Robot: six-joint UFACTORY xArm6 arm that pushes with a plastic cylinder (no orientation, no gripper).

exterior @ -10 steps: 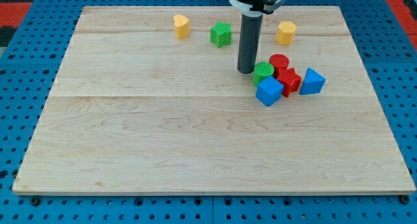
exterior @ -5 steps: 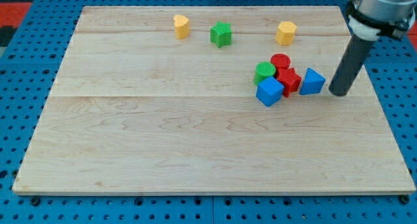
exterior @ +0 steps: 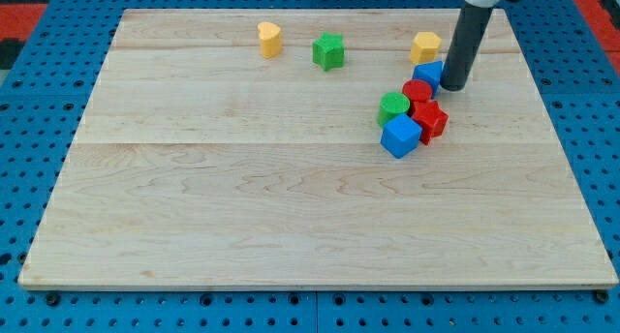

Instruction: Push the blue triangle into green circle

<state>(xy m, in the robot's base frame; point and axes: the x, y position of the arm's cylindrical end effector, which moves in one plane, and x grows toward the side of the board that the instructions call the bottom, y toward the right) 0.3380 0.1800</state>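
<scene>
My tip (exterior: 453, 86) sits near the surface's (exterior: 242, 207) right edge toward the top, pressed against the right side of the blue triangle (exterior: 426, 75). No claw on this arm, just the dark rod, so there is no claw opening to report. Blue triangle lies just below the yellow block (exterior: 424, 47) on the right, and touches the top of the red cylinder (exterior: 417, 92). Green circle (exterior: 392, 106) is left of the red cylinder, touching it; blue triangle and green circle are near but apart, with the red cylinder between. Red block (exterior: 431, 118), shape unclear, sits below the cylinder; blue cube (exterior: 400, 136) is under the green circle, touching it. Along the top edge: yellow heart-like block (exterior: 269, 39) and green star (exterior: 329, 50), well apart from the cluster.
</scene>
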